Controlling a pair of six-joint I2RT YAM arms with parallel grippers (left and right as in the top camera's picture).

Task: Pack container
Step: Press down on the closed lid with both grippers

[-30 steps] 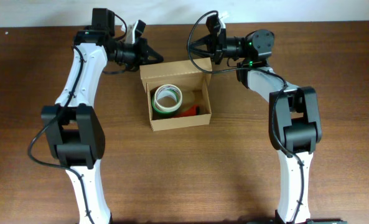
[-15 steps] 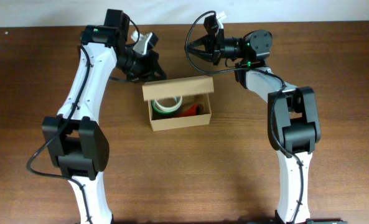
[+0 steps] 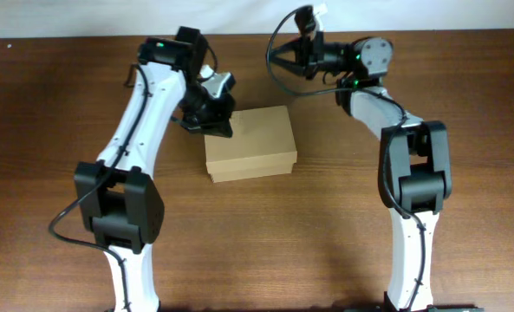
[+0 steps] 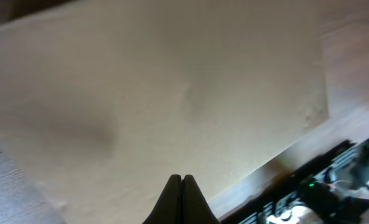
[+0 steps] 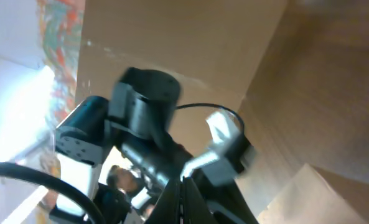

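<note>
The container (image 3: 255, 140) is a tan cardboard box at mid-table with its flap lid down over the top, so its contents are hidden. My left gripper (image 3: 221, 123) is shut and empty, with its tips at the lid's left part. In the left wrist view the shut tips (image 4: 182, 178) point at the plain lid (image 4: 172, 93), which fills the frame. My right gripper (image 3: 276, 62) is shut and empty, held off behind the box's far right corner. The right wrist view shows its shut tips (image 5: 183, 184), the left arm, and a corner of the box (image 5: 324, 196).
The brown wooden table (image 3: 465, 104) carries only the box and the two arms. A pale wall strip (image 3: 66, 17) runs along the far edge. The right arm's cable (image 3: 283, 87) loops near the box's far side.
The lid has swung down from open to flat over the box, hiding the tape rolls inside. My left gripper moved toward the near side onto the lid. My right gripper rose slightly.
</note>
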